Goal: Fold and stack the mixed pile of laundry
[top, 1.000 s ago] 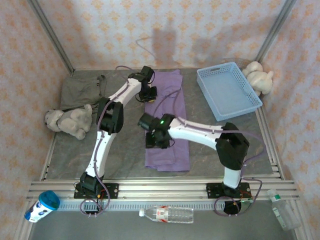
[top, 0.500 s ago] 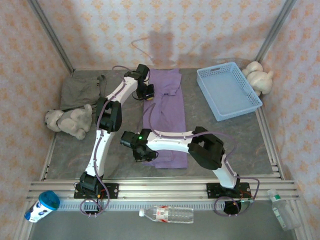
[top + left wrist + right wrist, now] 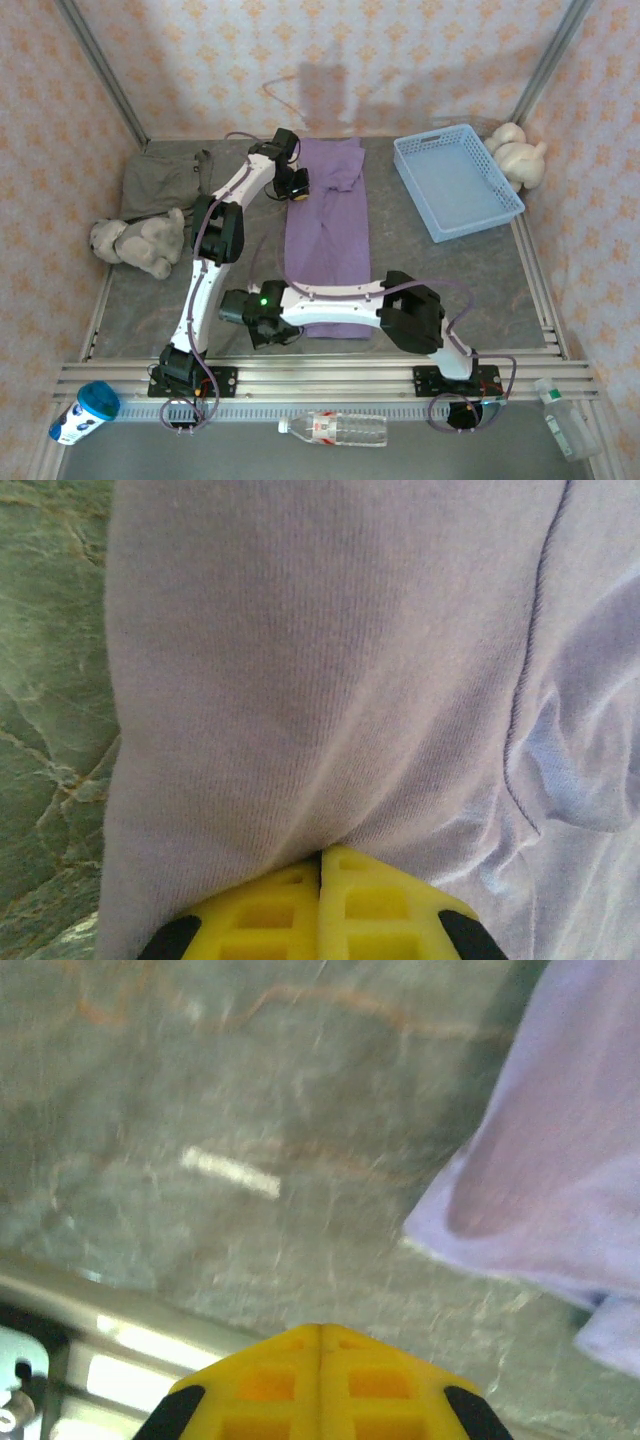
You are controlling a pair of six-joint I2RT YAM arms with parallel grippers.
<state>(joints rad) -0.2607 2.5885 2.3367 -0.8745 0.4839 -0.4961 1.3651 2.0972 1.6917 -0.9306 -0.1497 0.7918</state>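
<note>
Two closed hands: your left hand point(image 3: 320, 868) is pinching the purple T-shirt point(image 3: 326, 232); your right hand point(image 3: 320, 1345) is hovering empty beside it.

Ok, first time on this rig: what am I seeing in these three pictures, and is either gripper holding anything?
Two robot arms are bolted at the near edge of the table, each ending in a two-finger gripper. The wide picture looks down from above and behind them. The close-ups come from wrist cameras, so the yellow shapes are the fingers. On the table lie a purple T-shirt, a grey-olive garment at far left, a blue basket at far right and plush toys. The left gripper is shut with the shirt's cloth bunched at its tips, seemingly pinching it. The right gripper is shut on nothing, over table beside the shirt's near corner.
</note>
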